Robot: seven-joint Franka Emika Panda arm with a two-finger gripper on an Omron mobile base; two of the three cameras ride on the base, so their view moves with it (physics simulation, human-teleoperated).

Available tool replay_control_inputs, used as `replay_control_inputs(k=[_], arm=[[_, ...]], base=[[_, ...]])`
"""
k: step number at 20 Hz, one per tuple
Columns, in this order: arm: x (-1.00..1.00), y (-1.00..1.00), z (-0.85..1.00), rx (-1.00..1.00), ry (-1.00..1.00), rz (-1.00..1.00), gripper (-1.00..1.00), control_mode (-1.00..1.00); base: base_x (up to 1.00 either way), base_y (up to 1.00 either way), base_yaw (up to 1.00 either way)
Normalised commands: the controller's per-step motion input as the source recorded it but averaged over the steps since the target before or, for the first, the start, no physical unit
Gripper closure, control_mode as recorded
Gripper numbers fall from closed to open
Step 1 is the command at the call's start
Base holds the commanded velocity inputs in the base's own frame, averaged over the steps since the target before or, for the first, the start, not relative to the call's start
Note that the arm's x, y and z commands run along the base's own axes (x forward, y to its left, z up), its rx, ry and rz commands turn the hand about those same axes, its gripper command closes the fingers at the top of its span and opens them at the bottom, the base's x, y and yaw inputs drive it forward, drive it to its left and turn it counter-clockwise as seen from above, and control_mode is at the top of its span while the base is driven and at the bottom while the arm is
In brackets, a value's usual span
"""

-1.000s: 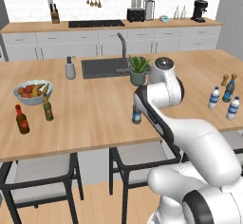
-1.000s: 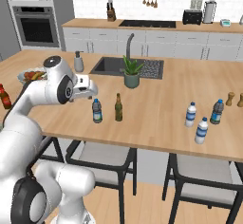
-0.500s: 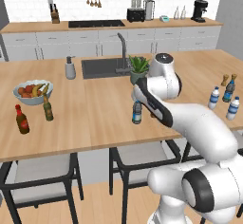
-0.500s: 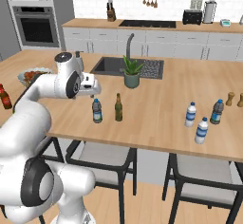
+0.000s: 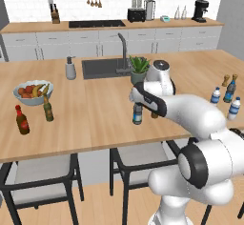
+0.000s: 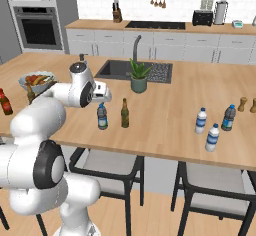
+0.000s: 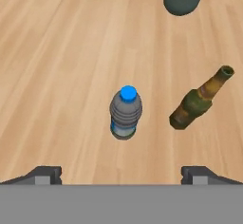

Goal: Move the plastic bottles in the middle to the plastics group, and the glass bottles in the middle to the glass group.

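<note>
In the middle of the wooden desk (image 6: 165,105) stand a blue-capped plastic bottle (image 7: 126,113) and, just beside it, the olive-brown glass bottle (image 7: 198,99) — both upright and apart. The gripper (image 7: 121,173) hangs above the plastic bottle, jaws wide and holding nothing — the plastics group (image 6: 214,125) sits well apart.

A home kitchen: a wooden island surface (image 5: 95,119) with a sink (image 5: 102,67) and tap (image 5: 125,52), stools (image 5: 40,181) at its near edge, white cabinets (image 5: 95,45), a hob (image 5: 96,24), wall ovens (image 6: 37,27), toaster (image 5: 136,14) and kettle (image 5: 149,9) along the back wall.
</note>
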Motion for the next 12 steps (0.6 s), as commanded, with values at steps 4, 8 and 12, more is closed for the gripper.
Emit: replay_control_inputs(k=[4,8,12], arm=[[0.49,0.05,-0.28,0.00,0.00,-0.05,-1.00,-1.00],[0.18,0.01,-0.27,0.00,0.00,-0.02,-1.00,-1.00],[0.22,0.00,-0.48,0.00,0.01,0.00,-1.00,-1.00]], base=[[0.00,0.00,0.00],[0.00,0.00,0.00],[0.00,0.00,0.00]])
